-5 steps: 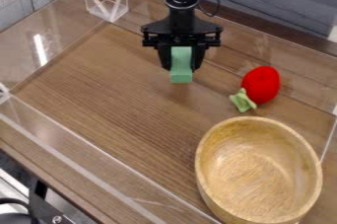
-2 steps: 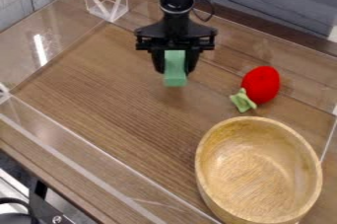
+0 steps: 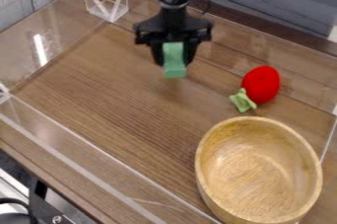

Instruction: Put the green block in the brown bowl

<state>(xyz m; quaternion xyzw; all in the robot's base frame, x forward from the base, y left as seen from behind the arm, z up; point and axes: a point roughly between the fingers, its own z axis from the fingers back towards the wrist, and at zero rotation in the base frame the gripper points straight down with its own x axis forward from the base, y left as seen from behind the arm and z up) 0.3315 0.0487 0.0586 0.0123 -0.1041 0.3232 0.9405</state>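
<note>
The green block point(image 3: 174, 63) sits upright between the black fingers of my gripper point(image 3: 172, 52), which points down over the back middle of the wooden table and is shut on the block's upper part. Whether the block's lower end touches the wood is unclear. The brown bowl point(image 3: 259, 122), wooden and holding nothing, stands at the front right, well apart from the gripper.
A red strawberry toy point(image 3: 262, 82) with a green leaf end lies between the gripper and the bowl, to the right. Low clear plastic walls point(image 3: 53, 134) fence the table, and a clear plastic stand point(image 3: 105, 3) sits at the back left.
The gripper has twisted slightly about its own axis with the green block still in it, and the pair sits a touch further left and back. The bowl and strawberry have not moved.
</note>
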